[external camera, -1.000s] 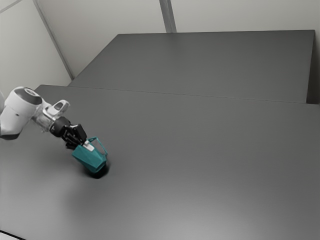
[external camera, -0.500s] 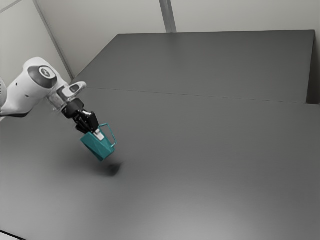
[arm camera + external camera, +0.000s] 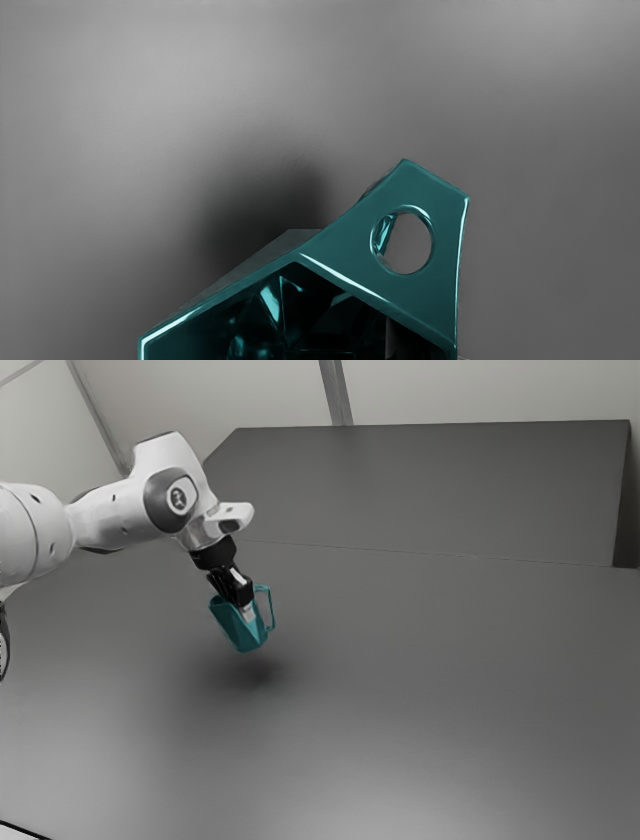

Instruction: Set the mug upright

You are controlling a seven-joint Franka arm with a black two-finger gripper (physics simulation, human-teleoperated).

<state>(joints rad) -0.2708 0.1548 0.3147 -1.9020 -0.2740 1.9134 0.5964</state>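
My gripper (image 3: pixel 246 608) holds the teal mug (image 3: pixel 238 630) above the grey table, shut on its side wall near the rim. In the exterior view the mug is still tilted, its base pointing down and toward the exterior view's right, its handle on the exterior view's right side. From the wrist view I look into the open mouth of the mug (image 3: pixel 410 185), with the handle plate and its round hole sticking out from the rim. The shadow below is apart from the mug.
The grey table top (image 3: pixel 430 690) spreads under and around the mug. Behind it, a raised grey panel (image 3: pixel 430 490) stands toward the back, with pale walls beyond.
My gripper has lifted the mug off the table and carried it toward the exterior view's right. The mug leans less than before.
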